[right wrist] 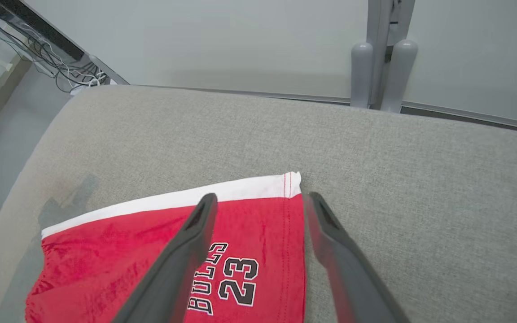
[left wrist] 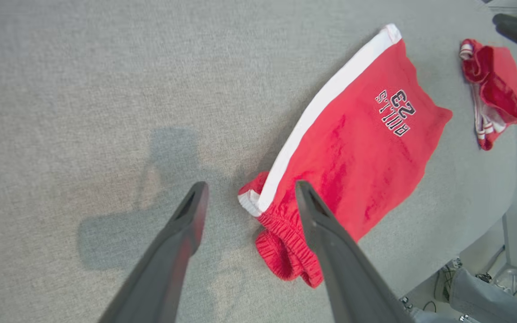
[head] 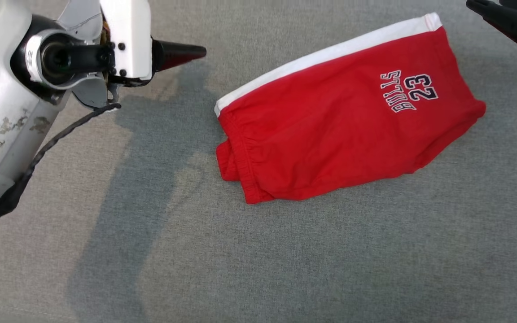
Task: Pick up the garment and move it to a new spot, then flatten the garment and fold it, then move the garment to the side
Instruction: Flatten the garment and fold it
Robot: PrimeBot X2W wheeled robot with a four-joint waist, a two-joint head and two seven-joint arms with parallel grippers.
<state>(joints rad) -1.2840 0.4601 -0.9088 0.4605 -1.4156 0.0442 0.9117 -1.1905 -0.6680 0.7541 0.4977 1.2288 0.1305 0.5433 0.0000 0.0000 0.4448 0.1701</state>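
Observation:
The garment [head: 339, 130] is a pair of red shorts with a white side stripe and "BULLS 23" print. It lies folded on the grey cloth surface [head: 258, 260], waistband toward the lower left. My left gripper [head: 186, 53] hovers to the left of it. In the left wrist view the left gripper [left wrist: 249, 188] is open, above the waistband corner of the shorts [left wrist: 366, 157], with nothing held. My right gripper [head: 487, 9] is at the upper right. In the right wrist view the right gripper [right wrist: 258, 197] is open over the hem corner of the shorts [right wrist: 119, 264].
A second small red and white garment [left wrist: 494, 85] lies crumpled beyond the shorts near the surface's edge. Behind the far edge stand a pale wall and a grey post [right wrist: 379, 72]. Cables [right wrist: 61, 67] lie on the floor past the rounded corner.

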